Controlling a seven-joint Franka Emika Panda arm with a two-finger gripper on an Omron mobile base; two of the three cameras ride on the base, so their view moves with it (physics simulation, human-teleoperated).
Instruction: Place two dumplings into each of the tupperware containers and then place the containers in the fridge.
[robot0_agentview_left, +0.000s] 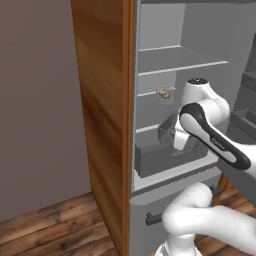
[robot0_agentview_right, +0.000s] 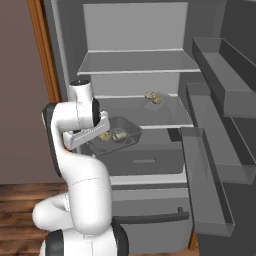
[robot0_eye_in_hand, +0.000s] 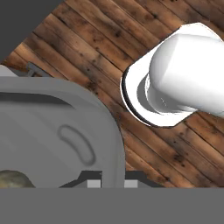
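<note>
My gripper (robot0_agentview_right: 96, 140) is shut on the near rim of a smoky grey tupperware container (robot0_agentview_right: 120, 131), holding it tilted just inside the open fridge (robot0_agentview_right: 135, 35), above the grey drawer (robot0_agentview_right: 145, 160). Two tan dumplings (robot0_agentview_right: 106, 136) lie in the container. In the hand view the gripper (robot0_eye_in_hand: 112, 183) pinches the container's rim (robot0_eye_in_hand: 107, 131), and one dumpling (robot0_eye_in_hand: 12, 179) shows at the lower left. A second tupperware container (robot0_agentview_right: 154, 99) with dumplings rests on the middle shelf, further back; it is also in the left base view (robot0_agentview_left: 163, 92). There my forearm covers part of the held container (robot0_agentview_left: 167, 131).
The fridge door stands open on the right with deep shelf bins (robot0_agentview_right: 210, 150). A wood-panelled side (robot0_agentview_left: 102, 125) flanks the fridge on the left. An upper shelf (robot0_agentview_right: 137, 62) sits above. A lower freezer drawer handle (robot0_agentview_right: 150, 216) juts out over the wooden floor (robot0_agentview_left: 45, 230).
</note>
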